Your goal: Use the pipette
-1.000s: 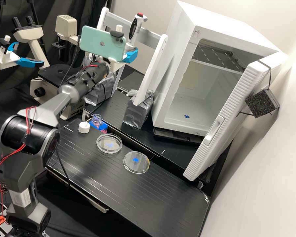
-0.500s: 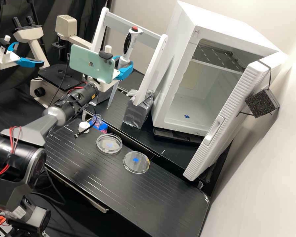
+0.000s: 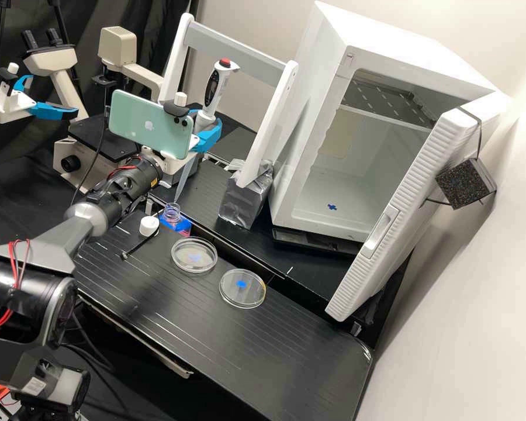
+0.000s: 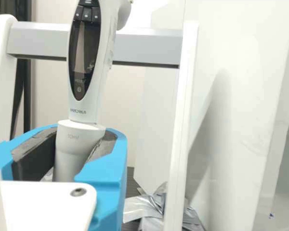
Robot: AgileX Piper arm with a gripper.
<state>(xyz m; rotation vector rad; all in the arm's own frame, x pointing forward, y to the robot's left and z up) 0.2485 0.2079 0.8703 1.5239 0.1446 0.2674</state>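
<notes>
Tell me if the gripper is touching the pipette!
Touching. The wrist view shows it: the pipette stands between the two blue fingers of the gripper, and their dark pads press against its sides.

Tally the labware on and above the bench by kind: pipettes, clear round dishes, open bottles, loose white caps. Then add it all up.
Pipette: 1, held upright in the gripper
Clear round dishes: 2
Open bottle: 1
Loose white cap: 1
Total: 5

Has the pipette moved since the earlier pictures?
Yes. Against the white rack, the pipette has shifted down and left in the high view, towards the open bottle.
</notes>
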